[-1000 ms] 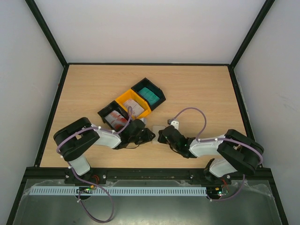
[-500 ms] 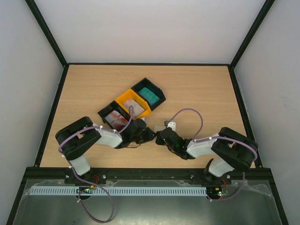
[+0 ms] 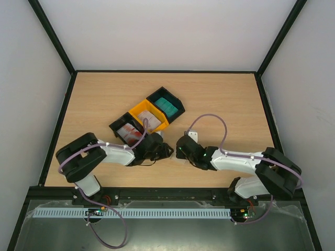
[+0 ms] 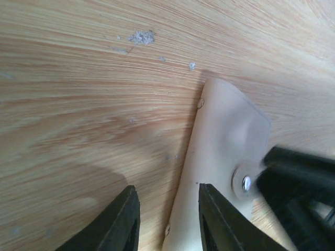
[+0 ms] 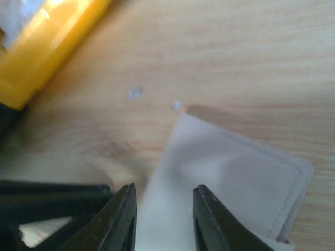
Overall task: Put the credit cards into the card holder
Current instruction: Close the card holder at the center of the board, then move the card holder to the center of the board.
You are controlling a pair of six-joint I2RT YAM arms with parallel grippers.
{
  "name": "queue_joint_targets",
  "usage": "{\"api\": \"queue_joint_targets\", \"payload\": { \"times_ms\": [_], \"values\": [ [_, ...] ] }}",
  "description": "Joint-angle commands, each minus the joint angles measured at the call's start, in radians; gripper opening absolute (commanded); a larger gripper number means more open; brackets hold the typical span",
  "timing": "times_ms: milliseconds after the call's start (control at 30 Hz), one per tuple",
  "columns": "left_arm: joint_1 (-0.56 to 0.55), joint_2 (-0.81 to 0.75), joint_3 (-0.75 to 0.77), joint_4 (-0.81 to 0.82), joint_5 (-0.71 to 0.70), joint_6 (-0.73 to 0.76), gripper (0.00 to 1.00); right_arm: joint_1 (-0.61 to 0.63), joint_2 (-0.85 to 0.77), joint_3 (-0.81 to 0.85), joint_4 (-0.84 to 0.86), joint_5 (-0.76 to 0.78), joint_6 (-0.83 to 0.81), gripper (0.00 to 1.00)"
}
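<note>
The beige card holder [image 4: 225, 151] lies closed on the wood, its snap tab [image 4: 244, 183] facing up. It also shows in the right wrist view [image 5: 235, 183]. In the top view it is almost hidden between the two grippers. My left gripper [image 4: 168, 212] is open, its jaws straddling the holder's left edge. My right gripper [image 5: 163, 212] is open over the holder's opposite corner. Its black fingers [image 4: 298, 178] hover near the snap tab. The red-blotched card [image 3: 130, 134], the white-grey card [image 3: 152, 121] and the teal card [image 3: 168, 106] each lie in a tray.
The joined black-yellow-black trays [image 3: 140, 111] sit diagonally just behind the grippers. The yellow tray's wall [image 5: 47, 47] is close at the right wrist's upper left. White specks [image 4: 141, 36] lie on the wood. Dark frame rails border the table.
My right arm has raised its gripper a little over the card holder. My left gripper has stayed at the holder's other side. The holder is more covered now.
</note>
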Motion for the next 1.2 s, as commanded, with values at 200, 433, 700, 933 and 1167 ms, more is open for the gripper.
{"api": "queue_joint_targets", "payload": {
  "times_ms": [200,433,700,933,1167],
  "values": [
    [0.000,-0.259,-0.002,-0.274,-0.091,0.110,0.46,-0.046,-0.138,0.171,-0.459,0.142,0.066,0.54],
    [0.013,-0.481,-0.012,-0.483,-0.210,0.178,0.65,-0.045,-0.226,0.056,-0.432,-0.131,0.060,0.67],
    [0.093,-0.650,-0.004,-0.656,-0.248,0.227,0.75,-0.037,-0.247,-0.004,-0.395,-0.358,-0.058,0.70],
    [0.152,-0.714,0.027,-0.745,-0.239,0.253,0.79,0.011,-0.077,0.116,-0.521,-0.179,-0.113,0.70],
    [0.210,-0.741,0.068,-0.804,-0.246,0.286,0.81,0.080,0.063,0.213,-0.641,-0.028,-0.136,0.70]
  ]
}}
